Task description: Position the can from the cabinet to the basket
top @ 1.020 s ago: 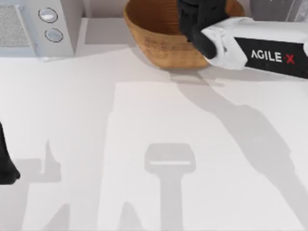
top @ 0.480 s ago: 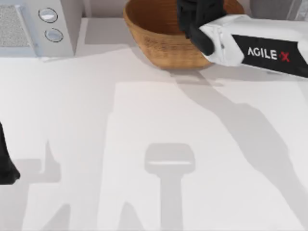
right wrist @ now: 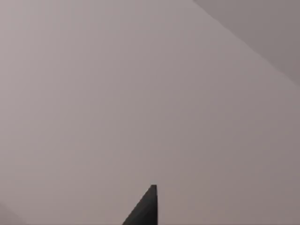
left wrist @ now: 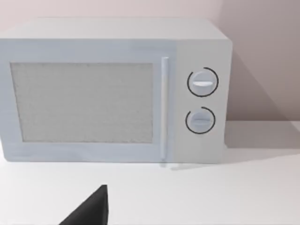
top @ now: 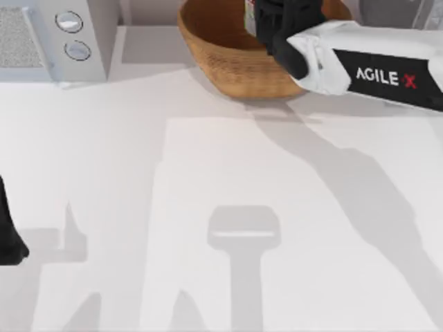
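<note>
Our right end effector (top: pixel 266 17) hangs over the wicker basket (top: pixel 228 62), grip unreadable, a red sliver of the can (top: pixel 248 14) beside it above the bowl; next likely lower, release; left arm parked.

The right arm (top: pixel 367 66) has a white shell with a black panel lettered "AGILE·X" in white, its X in red. Its wrist end is black and blocky, joined by a rounded black collar. The left arm (top: pixel 8 235) is plain matte black. Each wrist view shows one black, pointed fingertip (left wrist: pixel 91 208) (right wrist: pixel 145 208).
</note>
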You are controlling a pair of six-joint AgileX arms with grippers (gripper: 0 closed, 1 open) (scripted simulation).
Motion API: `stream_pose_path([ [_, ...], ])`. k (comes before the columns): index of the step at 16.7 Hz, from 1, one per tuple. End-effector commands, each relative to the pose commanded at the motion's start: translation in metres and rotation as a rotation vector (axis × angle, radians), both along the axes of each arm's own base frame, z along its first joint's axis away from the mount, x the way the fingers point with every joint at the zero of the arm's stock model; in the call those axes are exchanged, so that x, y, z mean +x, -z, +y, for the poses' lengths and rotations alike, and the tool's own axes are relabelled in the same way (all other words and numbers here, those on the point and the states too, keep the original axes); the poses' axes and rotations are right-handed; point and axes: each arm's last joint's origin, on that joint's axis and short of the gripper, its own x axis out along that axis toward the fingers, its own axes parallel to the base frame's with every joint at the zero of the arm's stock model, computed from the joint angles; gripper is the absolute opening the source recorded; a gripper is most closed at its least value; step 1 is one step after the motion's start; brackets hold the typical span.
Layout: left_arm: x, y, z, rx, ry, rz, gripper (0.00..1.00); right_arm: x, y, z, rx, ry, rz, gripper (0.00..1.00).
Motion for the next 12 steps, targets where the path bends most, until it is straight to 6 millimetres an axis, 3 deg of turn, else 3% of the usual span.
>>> stream_pose_path([
  [3,0.0,0.0,0.0,0.0,0.0,0.0,1.0,0.0,0.0,0.0,0.0,0.0,0.0,0.98],
  [12,0.0,0.0,0.0,0.0,0.0,0.0,1.0,0.0,0.0,0.0,0.0,0.0,0.0,1.0],
])
